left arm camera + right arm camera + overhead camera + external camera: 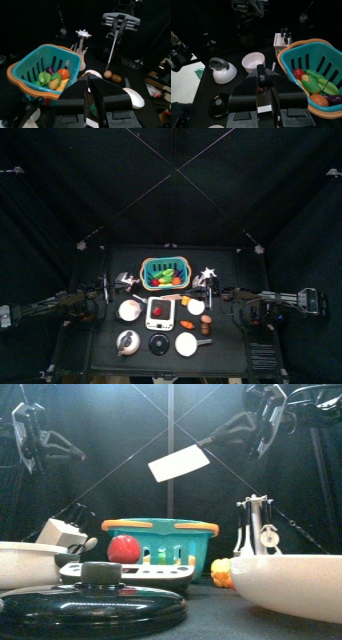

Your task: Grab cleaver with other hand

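Observation:
The cleaver (pixel 178 463), a white blade tilted down to the left, hangs high over the middle of the table in the front view. Its dark handle runs up and right into my right gripper (pixel 227 436). In the right wrist view that gripper (pixel 261 75) is shut on a dark bar, with a white patch (pixel 264 107) low between the jaws. My left gripper (pixel 89 82) stays over the table's left side near the basket, well apart from the cleaver. Its jaws stand partly open with nothing between them.
A teal basket (pixel 160 529) of vegetables stands at the back middle. Around it are a utensil stand (pixel 254 519), a white bowl (pixel 287 584), a black lid (pixel 94 599), a kettle (pixel 221 70) and a small bowl (pixel 254 60).

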Tool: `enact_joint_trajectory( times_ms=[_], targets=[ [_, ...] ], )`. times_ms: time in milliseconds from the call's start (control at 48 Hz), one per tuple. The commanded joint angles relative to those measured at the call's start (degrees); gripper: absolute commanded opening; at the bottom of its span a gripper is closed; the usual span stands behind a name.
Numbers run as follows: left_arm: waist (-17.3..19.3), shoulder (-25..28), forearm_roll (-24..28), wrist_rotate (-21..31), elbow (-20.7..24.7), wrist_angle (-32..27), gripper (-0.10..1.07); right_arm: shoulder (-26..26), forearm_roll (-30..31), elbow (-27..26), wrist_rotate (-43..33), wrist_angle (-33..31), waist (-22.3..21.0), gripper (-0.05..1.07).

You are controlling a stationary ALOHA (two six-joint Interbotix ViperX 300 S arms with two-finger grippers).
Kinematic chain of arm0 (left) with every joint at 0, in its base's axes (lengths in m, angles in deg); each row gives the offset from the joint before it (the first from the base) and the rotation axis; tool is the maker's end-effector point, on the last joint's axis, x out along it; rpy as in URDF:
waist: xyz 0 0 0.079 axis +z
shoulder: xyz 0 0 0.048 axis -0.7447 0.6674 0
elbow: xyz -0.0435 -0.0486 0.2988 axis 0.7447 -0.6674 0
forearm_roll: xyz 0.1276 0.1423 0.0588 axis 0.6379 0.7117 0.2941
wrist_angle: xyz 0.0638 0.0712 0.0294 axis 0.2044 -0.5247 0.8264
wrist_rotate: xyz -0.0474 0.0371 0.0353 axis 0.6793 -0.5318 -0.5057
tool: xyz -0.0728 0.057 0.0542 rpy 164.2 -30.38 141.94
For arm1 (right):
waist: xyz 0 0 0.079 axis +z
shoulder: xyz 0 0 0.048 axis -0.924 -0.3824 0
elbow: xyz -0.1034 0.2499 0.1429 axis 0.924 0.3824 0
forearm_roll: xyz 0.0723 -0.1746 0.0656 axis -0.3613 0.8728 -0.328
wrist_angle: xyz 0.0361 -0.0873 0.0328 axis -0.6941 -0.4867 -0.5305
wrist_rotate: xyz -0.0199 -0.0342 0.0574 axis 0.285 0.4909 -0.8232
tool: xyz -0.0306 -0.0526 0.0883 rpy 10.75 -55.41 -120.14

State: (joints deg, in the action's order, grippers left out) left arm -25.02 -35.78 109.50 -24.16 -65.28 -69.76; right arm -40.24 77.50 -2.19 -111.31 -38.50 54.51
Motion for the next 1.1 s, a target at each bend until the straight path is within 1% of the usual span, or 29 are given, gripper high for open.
enact_joint_trajectory(
  times_ms=[0, 83, 229, 333, 438, 667, 729, 938, 1083],
  targets=[
    [-1.76, 0.7, -0.09, -0.18, 1.58, 2.99, 0.51, 1.41, -0.26, 0.0, 0.09, 1.05, -0.26, 0.34],
    [-3.08, 1.76, 0.18, -0.18, 1.32, 4.48, 0.53, 1.76, -0.35, 0.35, 0.18, 1.85, -0.35, 0.34],
    [-6.15, 6.5, 0.18, -0.18, 2.11, 5.36, 0.64, 0.79, -1.23, 0.88, 0.18, 4.04, -0.7, 0.34],
    [-7.91, 10.9, 0.44, -0.62, 3.87, 5.36, 0.73, -0.88, -2.02, 0.79, 0.26, 6.5, -0.79, 0.34],
    [-9.05, 14.85, 0.7, -2.55, 5.89, 5.36, 0.79, -2.64, -2.46, 0.26, 0.35, 8.09, -0.88, 0.34],
    [-10.28, 18.81, -0.26, -9.14, 8.26, 6.06, 0.79, -7.82, -2.72, -2.9, 0.35, 8.88, -1.05, 0.34],
    [-10.81, 19.51, -1.58, -11.16, 8.53, 6.42, 0.79, -8.96, -2.55, -3.87, 0.44, 8.88, -1.05, 0.34],
    [-10.99, 20.74, -5.19, -15.38, 9.05, 7.12, 0.79, -12.13, -2.46, -6.5, 0.44, 8.96, -1.05, 0.34],
    [-10.9, 24.17, -8.53, -18.98, 9.93, 8.0, 0.79, -13.62, -2.29, -7.82, 0.44, 8.96, -1.05, 0.34]
  ],
)
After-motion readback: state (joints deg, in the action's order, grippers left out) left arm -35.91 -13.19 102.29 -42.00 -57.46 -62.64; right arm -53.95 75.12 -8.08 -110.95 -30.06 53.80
